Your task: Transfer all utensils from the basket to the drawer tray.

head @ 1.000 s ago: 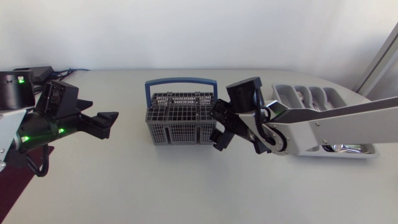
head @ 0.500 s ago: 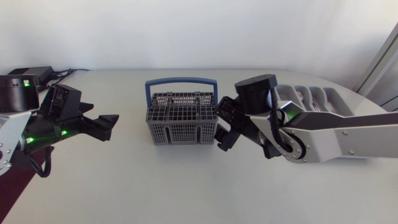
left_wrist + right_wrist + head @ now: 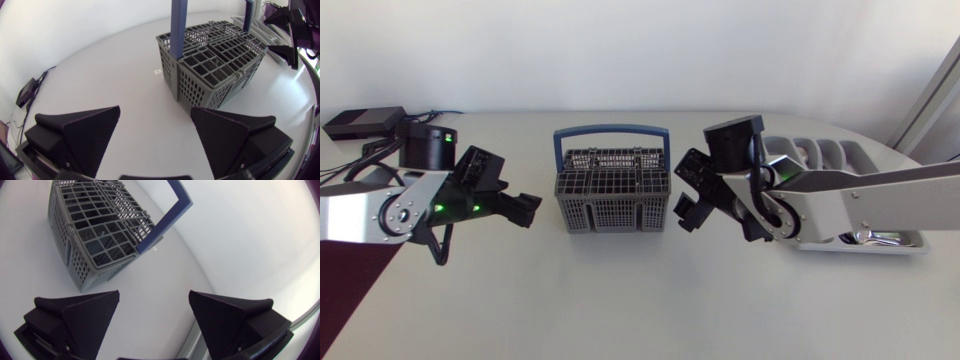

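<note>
Trouble is likeliest at the basket itself. It looks like light plastic, and you have a gripper on each side of it. The left gripper sits a little off the basket's left wall. The right gripper is just beside its right wall. Both are spread wide and hold nothing. If a finger nudges a wall, I'd expect the basket to slide or tip. If you bring both arms over it at once, they may meet above it.

The upright blue handle arches across the top and could snag a wrist coming straight down. The grid cells may also be too tight for such broad fingers.

The basket is grey lattice on all sides, with a gridded insert on top and dark compartments below. You cannot tell from here what utensils lie inside. The drawer tray lies well off the basket's right side, beyond the right arm.
</note>
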Robot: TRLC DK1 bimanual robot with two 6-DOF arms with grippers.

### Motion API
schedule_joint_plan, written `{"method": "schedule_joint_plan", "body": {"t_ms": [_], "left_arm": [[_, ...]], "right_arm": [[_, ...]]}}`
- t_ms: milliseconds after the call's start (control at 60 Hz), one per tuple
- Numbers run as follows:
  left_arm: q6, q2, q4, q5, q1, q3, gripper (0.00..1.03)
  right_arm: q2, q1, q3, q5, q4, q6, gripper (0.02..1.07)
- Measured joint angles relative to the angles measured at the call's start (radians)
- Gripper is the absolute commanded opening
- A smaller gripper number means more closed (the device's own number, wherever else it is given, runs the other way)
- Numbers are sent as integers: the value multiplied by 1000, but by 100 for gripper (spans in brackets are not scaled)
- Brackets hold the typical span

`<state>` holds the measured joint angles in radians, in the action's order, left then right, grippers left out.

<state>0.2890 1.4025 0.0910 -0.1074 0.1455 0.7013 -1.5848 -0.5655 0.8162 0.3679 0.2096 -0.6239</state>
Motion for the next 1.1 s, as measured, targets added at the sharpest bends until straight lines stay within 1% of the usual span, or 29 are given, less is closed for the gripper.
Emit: {"method": "schedule_joint_plan", "body": {"t_ms": [150,250,567,1100], "left_arm": [[0,87,29,5,40,62,98],[0,126,45,12,52,82,98],[0,150,50,12,51,87,98],[0,149,68,19,26,87,98]], "right_arm": [[-35,0,26,0,3,0,102],[-45,-9,30,1,3,0,102],[-45,-36,34,8,4,0,102],[-54,-56,34,23,26,0,102]]}}
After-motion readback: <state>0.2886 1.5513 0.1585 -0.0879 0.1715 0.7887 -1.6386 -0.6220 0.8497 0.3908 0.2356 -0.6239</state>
